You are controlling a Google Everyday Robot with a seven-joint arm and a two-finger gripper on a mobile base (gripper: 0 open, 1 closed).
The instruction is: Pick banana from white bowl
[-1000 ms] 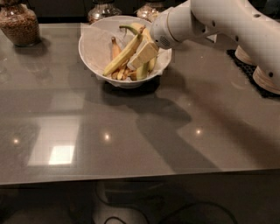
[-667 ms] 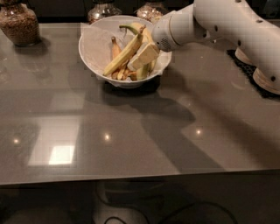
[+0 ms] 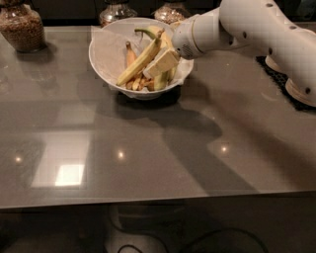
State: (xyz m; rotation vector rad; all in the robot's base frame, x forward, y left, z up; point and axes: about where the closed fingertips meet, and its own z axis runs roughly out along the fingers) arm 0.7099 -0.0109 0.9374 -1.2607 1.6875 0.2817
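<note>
The white bowl (image 3: 101, 57), lined with white paper, stands at the back middle of the grey table. The long, slim pale-yellow banana (image 3: 136, 65) lies slanted in it, its brown stem tip up towards the right. A curved greenish-yellow banana (image 3: 148, 33) and short orange-brown ones (image 3: 130, 53) lie beside it. My gripper (image 3: 161, 63), on the white arm (image 3: 247, 24) that comes in from the right, is down inside the bowl against the right side of the slim banana.
A glass jar of brown contents (image 3: 20, 27) stands at the back left. Two more jars (image 3: 114, 11) stand behind the bowl. A black mat with pale round things on it sits at the right edge.
The arm has shifted slightly to the right. The slim banana and the bowl lie where they were.
</note>
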